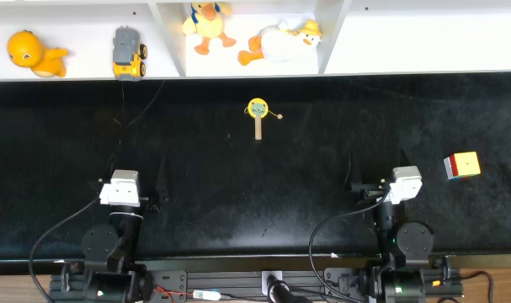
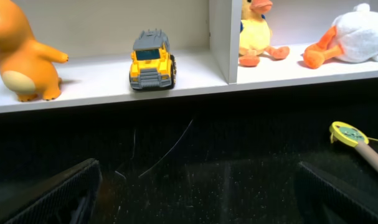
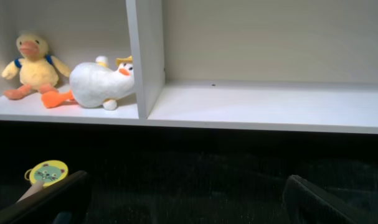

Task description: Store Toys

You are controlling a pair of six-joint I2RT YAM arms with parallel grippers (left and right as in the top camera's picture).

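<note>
Spotter: Closest to you are your own fingers (image 2: 58, 193). Your left end effector (image 2: 195, 208) is spread wide and pinching nothing, with black counter (image 2: 195, 162) between the tips.

Desk: And the right one?

Spotter: Your right end effector (image 3: 185, 211) is spread just as wide and holds nothing. Both hang high over the near part of the counter, well apart from each other.

Desk: Where's the rattle drum?

Spotter: Your rattle drum (image 1: 258, 114) lies flat on the counter between the two arms, near the white shelf (image 1: 407, 50) and well ahead of both end effectors. Its long axis runs from your arm bases toward the shelf. The yellow disc with a green cartoon face is at the shelf end, and the wooden handle points back at you. A small bead (image 1: 279, 115) lies just right of the disc.

Desk: Anything else loose?

Spotter: Your cube (image 1: 462, 165), showing yellow, red and white faces, sits on the counter right of your right end effector, near it but apart.

Desk: And on the shelf?

Spotter: An orange toy figure (image 1: 34, 52) and a yellow truck (image 1: 129, 52) are in the left compartment. A yellow plush duck (image 1: 207, 23) sits upright in the middle one, with a white plush duck (image 1: 280, 42) on its side beside it.
</note>
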